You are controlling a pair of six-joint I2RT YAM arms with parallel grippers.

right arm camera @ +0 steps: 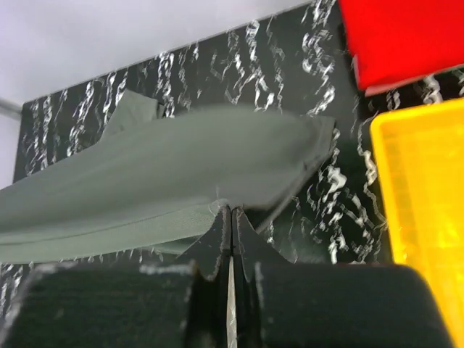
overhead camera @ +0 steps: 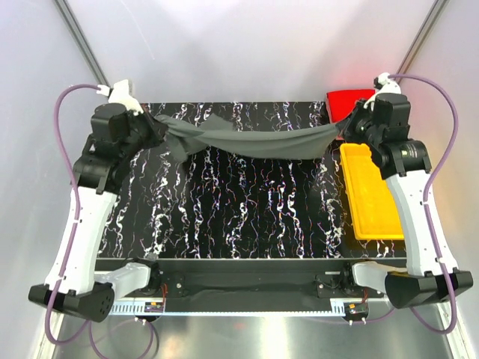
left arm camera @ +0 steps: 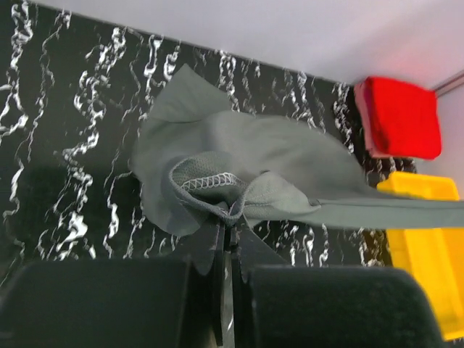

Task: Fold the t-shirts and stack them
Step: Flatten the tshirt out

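I have the grey t-shirt [overhead camera: 254, 142] strung between both arms over the far part of the black marbled worktop [overhead camera: 239, 224], sagging slightly in the middle. The left jaws are pinched closed on its left end, the right jaws on its right end. A folded red garment [overhead camera: 349, 97] lies in the far right corner, just beyond the yellow bin [overhead camera: 370, 196].
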